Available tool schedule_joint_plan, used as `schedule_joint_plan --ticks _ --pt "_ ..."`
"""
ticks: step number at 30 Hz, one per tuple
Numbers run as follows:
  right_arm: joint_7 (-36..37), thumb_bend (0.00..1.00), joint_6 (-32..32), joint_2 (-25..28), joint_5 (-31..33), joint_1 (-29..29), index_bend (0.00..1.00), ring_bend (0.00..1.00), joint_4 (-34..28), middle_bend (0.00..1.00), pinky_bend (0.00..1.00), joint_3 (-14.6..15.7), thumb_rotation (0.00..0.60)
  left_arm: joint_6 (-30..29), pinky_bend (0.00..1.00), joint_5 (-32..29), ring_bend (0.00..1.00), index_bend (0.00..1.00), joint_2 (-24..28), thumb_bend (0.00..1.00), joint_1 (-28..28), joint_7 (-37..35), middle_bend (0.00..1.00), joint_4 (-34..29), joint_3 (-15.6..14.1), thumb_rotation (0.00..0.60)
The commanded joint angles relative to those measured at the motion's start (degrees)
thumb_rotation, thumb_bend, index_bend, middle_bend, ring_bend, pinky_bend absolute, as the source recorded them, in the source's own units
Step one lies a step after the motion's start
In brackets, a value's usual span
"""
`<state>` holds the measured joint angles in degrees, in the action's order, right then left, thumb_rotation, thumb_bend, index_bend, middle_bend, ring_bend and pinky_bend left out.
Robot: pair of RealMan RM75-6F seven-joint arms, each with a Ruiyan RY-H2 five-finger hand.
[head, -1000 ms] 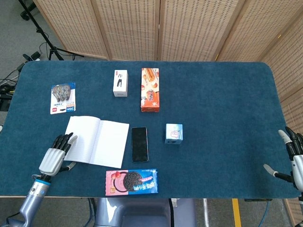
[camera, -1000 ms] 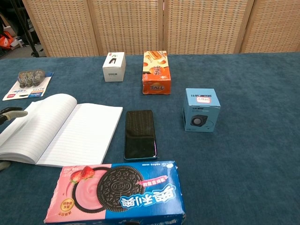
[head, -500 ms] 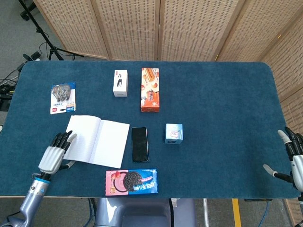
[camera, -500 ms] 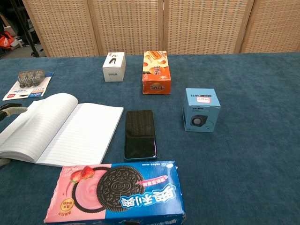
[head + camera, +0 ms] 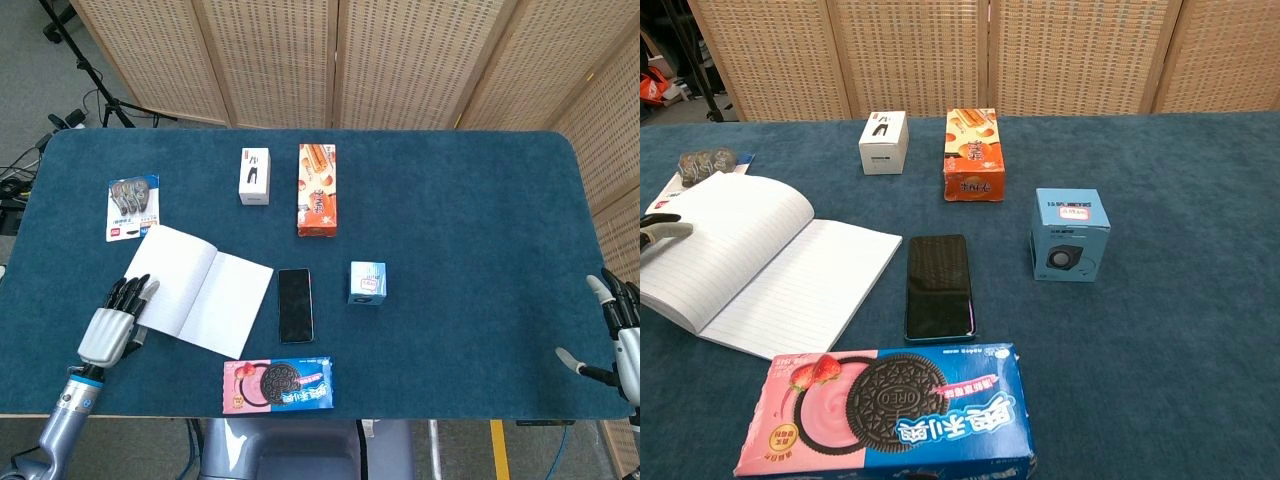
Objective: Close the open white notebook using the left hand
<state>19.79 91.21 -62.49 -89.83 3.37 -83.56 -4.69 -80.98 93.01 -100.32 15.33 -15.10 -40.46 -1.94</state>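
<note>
The open white notebook [image 5: 205, 292] lies at the front left of the blue table, and its lined left page [image 5: 725, 235] is raised off the cloth. My left hand [image 5: 108, 328] is at that page's outer edge. Its fingers [image 5: 662, 228] lie over the edge, and the thumb is hidden below the page, so the hand pinches the page. My right hand [image 5: 620, 335] hovers far off at the table's front right edge, fingers spread, holding nothing.
A black phone [image 5: 295, 305] lies just right of the notebook, with an Oreo box [image 5: 278, 385] in front of it. A blue cube box [image 5: 367, 282], an orange snack box [image 5: 316, 190], a white box [image 5: 254, 176] and a scourer pack [image 5: 132, 207] lie further back.
The notebook's left page has risen from flat on the table, its far corner swinging up and back. The left hand shifted slightly with the page edge. The right hand stayed still.
</note>
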Motion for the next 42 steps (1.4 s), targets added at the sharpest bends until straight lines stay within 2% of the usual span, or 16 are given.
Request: schedule_joint_plan --ticks 1,7,11,14,17,23,29,34,38,42 --pt "0.01 0.0 0.0 -0.01 0.04 -0.01 0.0 0.0 -0.01 0.0 0.0 -0.02 0.6 -1.35 0.0 0.54 0.0 0.0 -0.17 0.56 0.05 1.09 0.0 1.0 -0.05 0.6" --pt "-0.42 0.0 -0.23 -0.09 -0.1 0.06 0.0 0.0 -0.12 0.0 0.0 0.14 0.6 -7.3 0.0 4.22 0.0 0.0 -0.63 0.54 1.95 7.28 0.0 5.42 -0.33 0.6" --pt "-0.32 0.0 -0.22 0.01 -0.04 0.01 0.0 0.0 -0.3 0.0 0.0 0.14 0.6 -16.06 0.0 10.15 0.0 0.0 -0.28 0.53 4.57 15.07 0.0 9.74 -1.85 0.6" --pt "-0.13 0.0 -0.35 0.12 0.06 0.03 0.0 0.0 -0.35 0.0 0.0 0.14 0.6 -21.6 0.0 14.99 0.0 0.0 0.92 0.53 6.92 19.02 0.0 12.46 -3.89 0.6" --pt "-0.01 0.0 -0.5 0.23 0.02 0.06 0.0 0.0 -0.37 0.0 0.0 0.2 0.6 -24.75 0.0 19.84 0.0 0.0 2.23 0.47 9.2 23.29 0.0 15.32 -6.83 0.6" --pt "0.3 0.0 -0.42 0.42 -0.15 0.0 0.0 0.0 -0.49 0.0 0.0 0.31 0.6 -26.68 0.0 24.55 0.0 0.0 2.49 0.36 12.29 28.79 0.0 16.71 -9.84 0.6" --pt "0.52 0.0 -0.55 0.56 -0.05 0.01 0.0 0.0 -0.53 0.0 0.0 0.3 0.6 -24.73 0.0 26.36 0.0 0.0 1.94 0.36 14.0 32.53 0.0 14.94 -11.57 0.6" --pt "0.71 0.0 -0.61 0.61 0.02 0.04 0.0 0.0 -0.47 0.0 0.0 0.26 0.6 -26.38 0.0 24.74 0.0 0.0 2.49 0.36 13.86 31.05 0.0 11.73 -10.39 0.6" --pt "0.85 0.0 -0.5 0.6 -0.08 0.02 0.0 0.0 -0.48 0.0 0.0 0.26 0.6 -27.73 0.0 21.09 0.0 0.0 4.09 0.36 12.67 27.74 0.0 7.79 -7.98 0.6" --pt "0.92 0.0 -0.2 0.58 -0.28 -0.08 0.0 0.0 -0.49 0.0 0.0 0.31 0.6 -23.22 0.0 10.79 0.0 0.0 7.22 0.35 8.42 23.59 0.0 -0.81 -3.04 0.6"
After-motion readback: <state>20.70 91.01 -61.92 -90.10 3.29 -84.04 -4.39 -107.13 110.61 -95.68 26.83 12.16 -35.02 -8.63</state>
